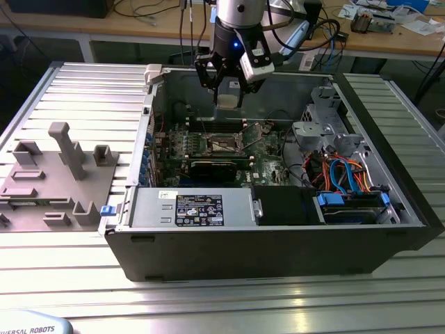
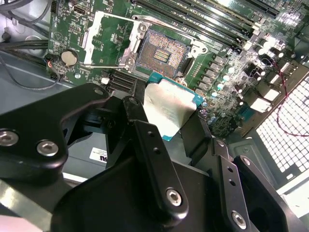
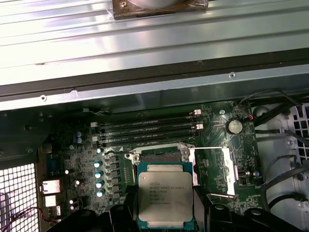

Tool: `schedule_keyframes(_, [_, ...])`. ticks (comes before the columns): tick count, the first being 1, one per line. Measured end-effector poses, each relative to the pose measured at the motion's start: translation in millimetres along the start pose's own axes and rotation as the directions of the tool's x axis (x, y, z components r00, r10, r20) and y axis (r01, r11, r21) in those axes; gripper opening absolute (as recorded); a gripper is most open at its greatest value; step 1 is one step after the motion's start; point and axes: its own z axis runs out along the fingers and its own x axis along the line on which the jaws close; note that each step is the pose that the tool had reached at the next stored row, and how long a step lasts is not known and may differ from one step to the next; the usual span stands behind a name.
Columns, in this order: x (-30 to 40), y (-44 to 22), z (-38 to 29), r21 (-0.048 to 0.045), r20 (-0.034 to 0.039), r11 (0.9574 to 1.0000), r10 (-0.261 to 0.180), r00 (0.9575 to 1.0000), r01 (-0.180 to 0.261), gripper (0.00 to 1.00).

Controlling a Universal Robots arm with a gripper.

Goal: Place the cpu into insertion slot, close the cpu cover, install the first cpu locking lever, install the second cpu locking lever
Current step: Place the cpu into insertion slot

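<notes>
My gripper (image 1: 228,96) hangs above the open computer case, shut on the cpu (image 1: 229,101). In both wrist views the cpu (image 2: 170,107) (image 3: 165,199) shows its dull silver top between my black fingers (image 2: 136,110). It is held in the air, apart from the green motherboard (image 1: 268,167). The insertion slot (image 2: 161,52) lies bare below, its dark contact field showing. In the first wrist view the held chip partly hides the slot (image 3: 159,156). The cpu cover (image 2: 106,41) (image 3: 216,170) stands flipped open beside the slot. A thin wire locking lever (image 2: 104,66) lies raised along the cover.
Long black memory slots (image 3: 145,130) run beside the slot, and a coin battery (image 3: 234,126) sits near the cover. The case wall (image 1: 149,125) rises on the exterior view's left, a drive cage with blue cables (image 1: 344,177) on its right. A grey fixture tray (image 1: 52,181) lies outside the case.
</notes>
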Motion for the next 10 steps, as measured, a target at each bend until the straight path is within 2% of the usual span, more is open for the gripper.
schedule_keyframes(10, [0.0, 0.0, 0.2, -0.0001, 0.0008, 1.0000, 0.008, 1.0000, -0.008, 0.54])
